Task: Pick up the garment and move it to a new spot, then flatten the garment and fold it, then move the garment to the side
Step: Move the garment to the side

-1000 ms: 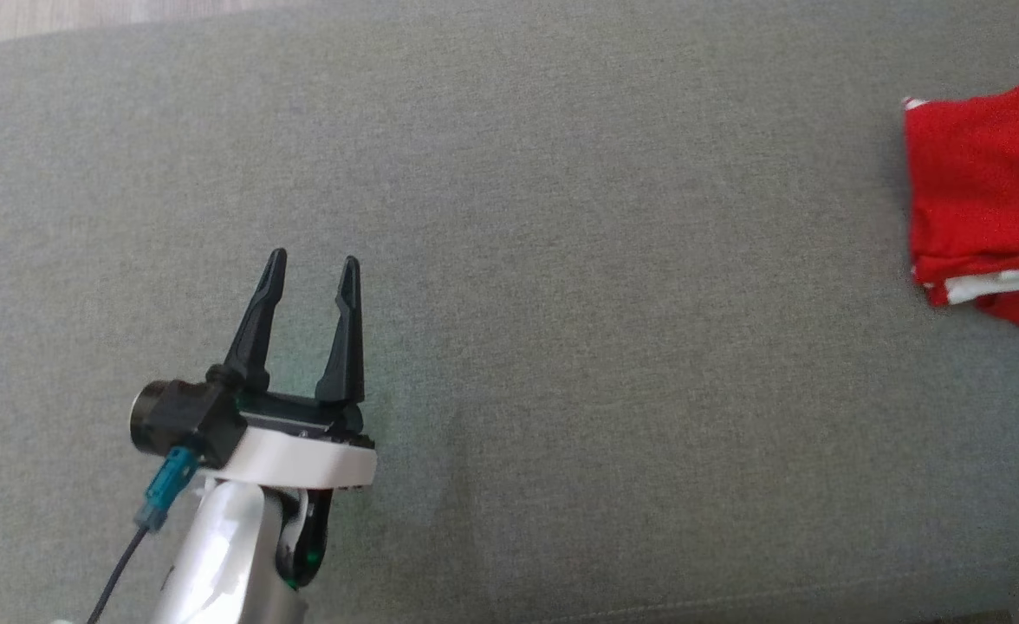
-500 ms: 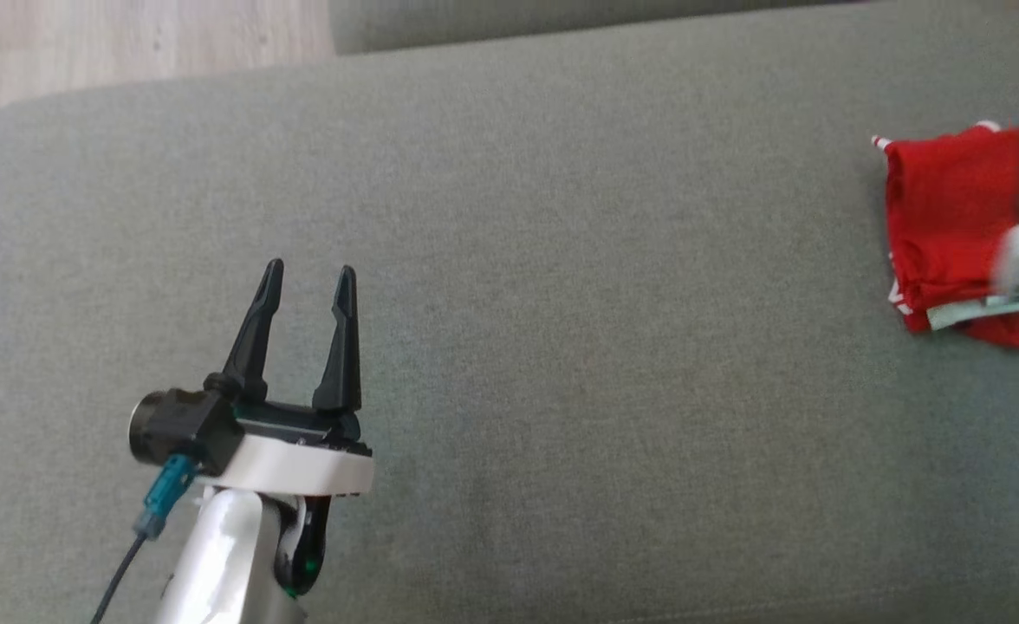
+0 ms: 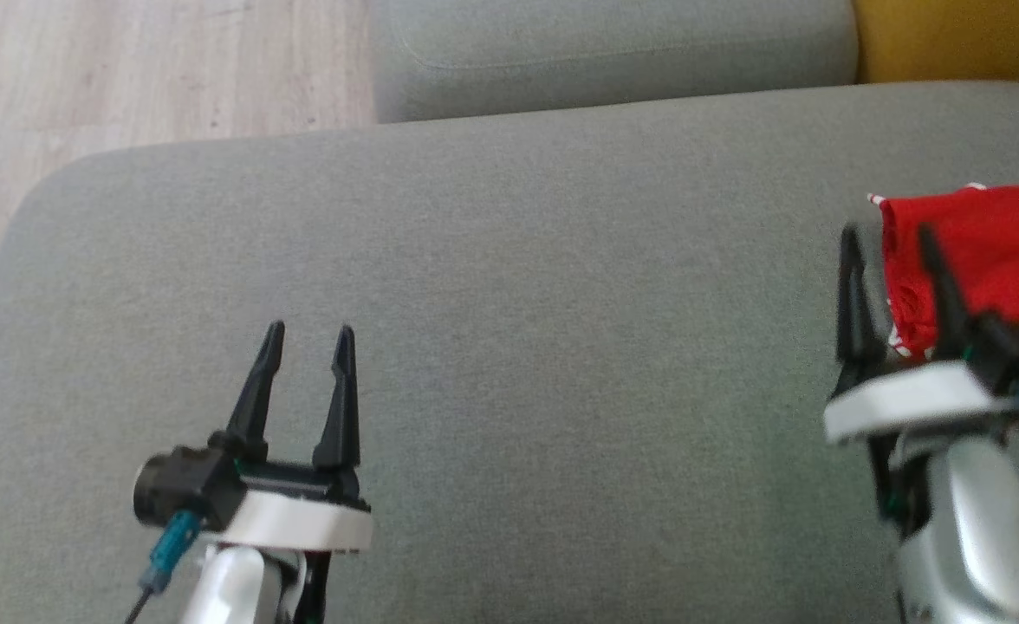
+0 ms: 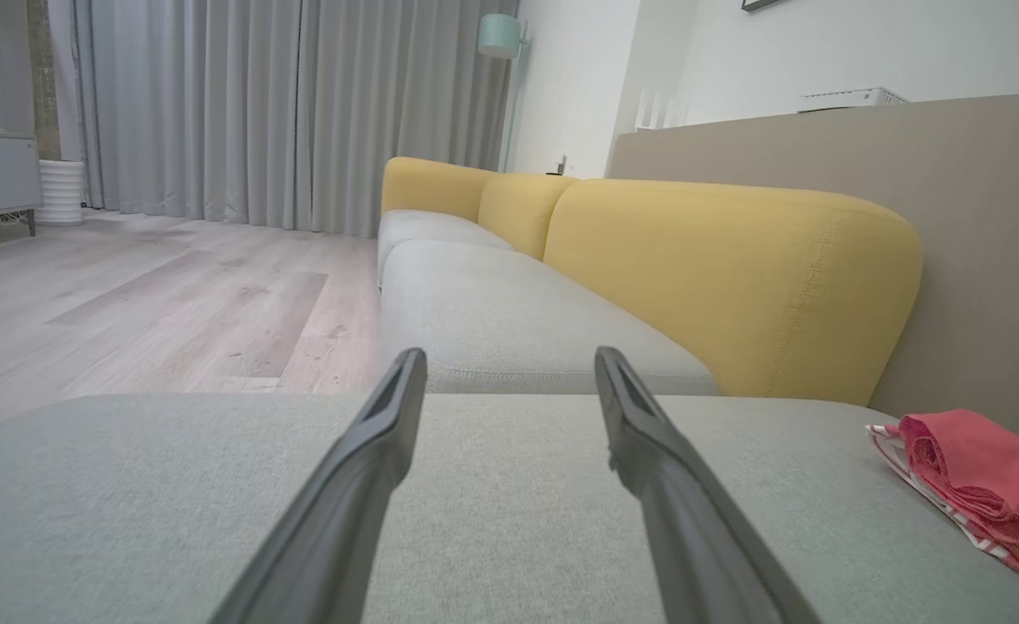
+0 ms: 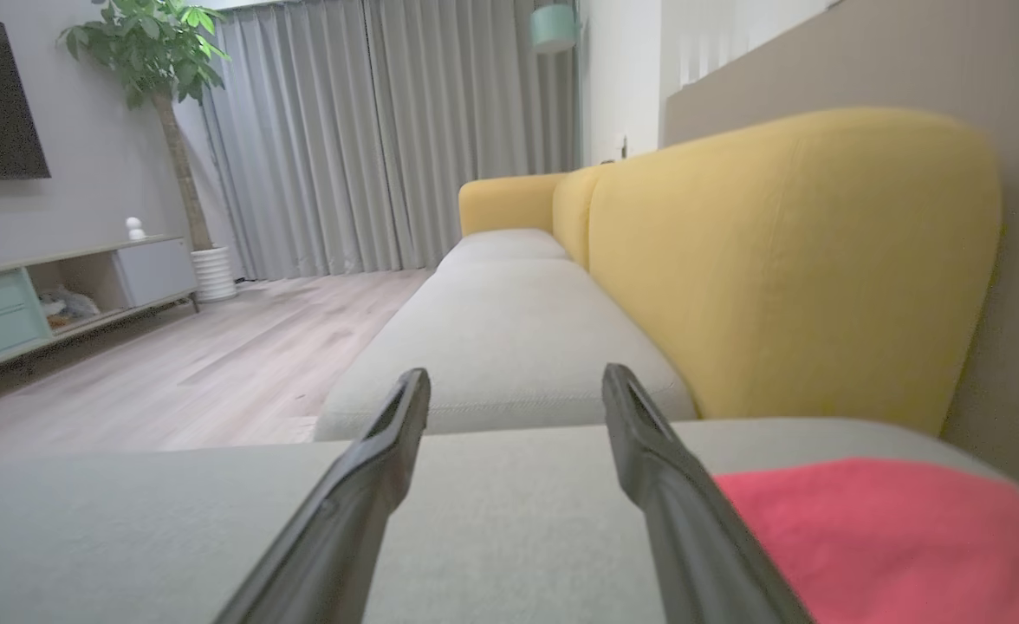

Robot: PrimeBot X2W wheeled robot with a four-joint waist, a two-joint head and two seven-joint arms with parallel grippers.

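The garment (image 3: 986,251) is a folded red cloth with white trim, lying at the right edge of the grey seat cushion (image 3: 509,303); it also appears at the far right in the left wrist view (image 4: 977,477) and at the lower right in the right wrist view (image 5: 891,537). My right gripper (image 3: 886,236) is open, hovering at the garment's left edge with nothing between its fingers. My left gripper (image 3: 308,332) is open over the bare cushion, far to the left of the garment.
Wooden floor (image 3: 128,78) lies beyond the cushion's rounded far-left corner. A second grey seat (image 3: 613,52) adjoins at the back, with a yellow backrest (image 4: 735,277) along it. A brown wall panel (image 4: 977,260) stands behind the garment.
The head camera has tilted, so the whole picture shifted down and the floor and second seat came into view. My right gripper has come in from the right edge, beside the garment.
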